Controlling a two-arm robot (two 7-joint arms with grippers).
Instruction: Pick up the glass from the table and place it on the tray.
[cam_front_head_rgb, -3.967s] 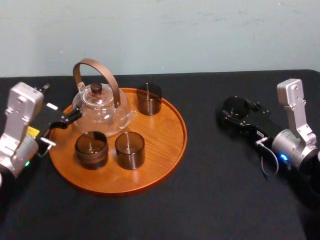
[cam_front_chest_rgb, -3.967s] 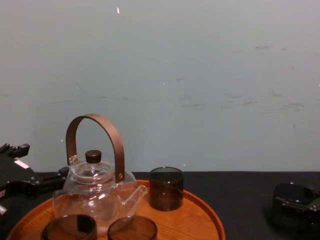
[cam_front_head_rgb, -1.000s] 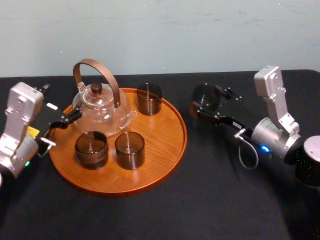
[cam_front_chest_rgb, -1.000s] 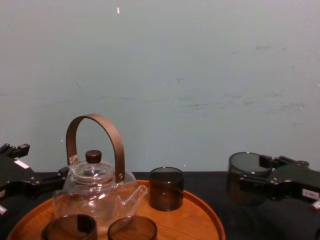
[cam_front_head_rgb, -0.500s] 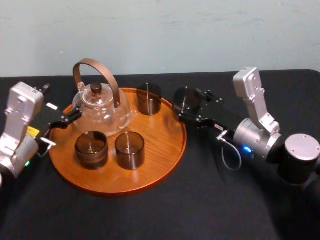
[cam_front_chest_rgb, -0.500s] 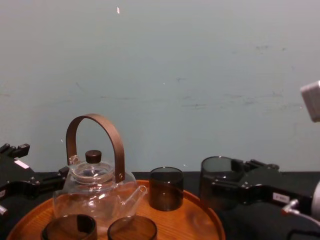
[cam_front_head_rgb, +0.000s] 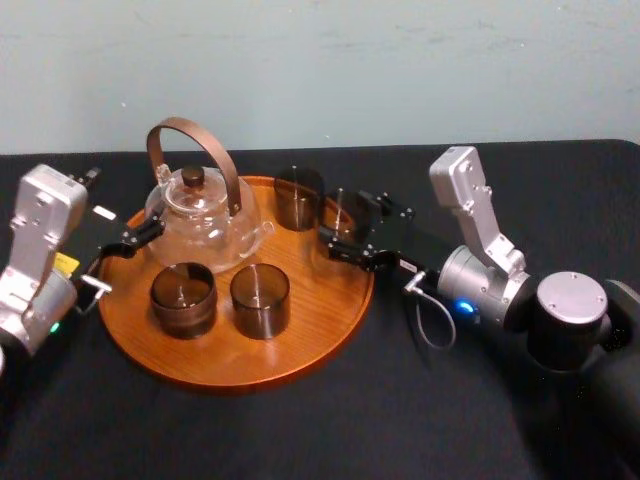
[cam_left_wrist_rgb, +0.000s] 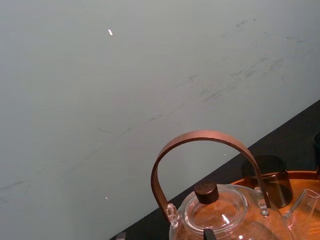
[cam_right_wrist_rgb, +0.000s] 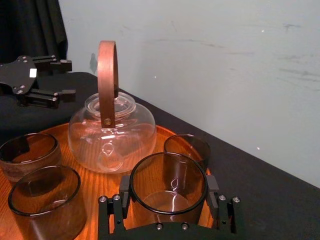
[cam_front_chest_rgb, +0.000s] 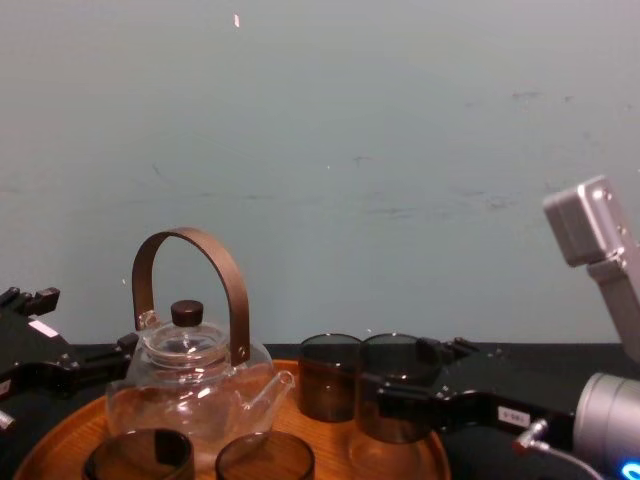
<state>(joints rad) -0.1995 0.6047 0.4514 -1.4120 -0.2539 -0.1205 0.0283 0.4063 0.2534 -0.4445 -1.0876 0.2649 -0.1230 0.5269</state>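
The right gripper (cam_front_chest_rgb: 402, 388) reaches in from the right, closed on a dark glass (cam_front_chest_rgb: 398, 372) that stands upright over the right side of the tray (cam_front_chest_rgb: 336, 442) (whether its base touches the wood is unclear). A second glass (cam_front_chest_rgb: 331, 375) stands just beside it, on its left. Further left is a teapot (cam_front_chest_rgb: 190, 385), with two more glasses (cam_front_chest_rgb: 138, 456) in front. The left gripper (cam_front_chest_rgb: 30, 352) sits at the left edge over the bench (cam_front_chest_rgb: 283, 352).
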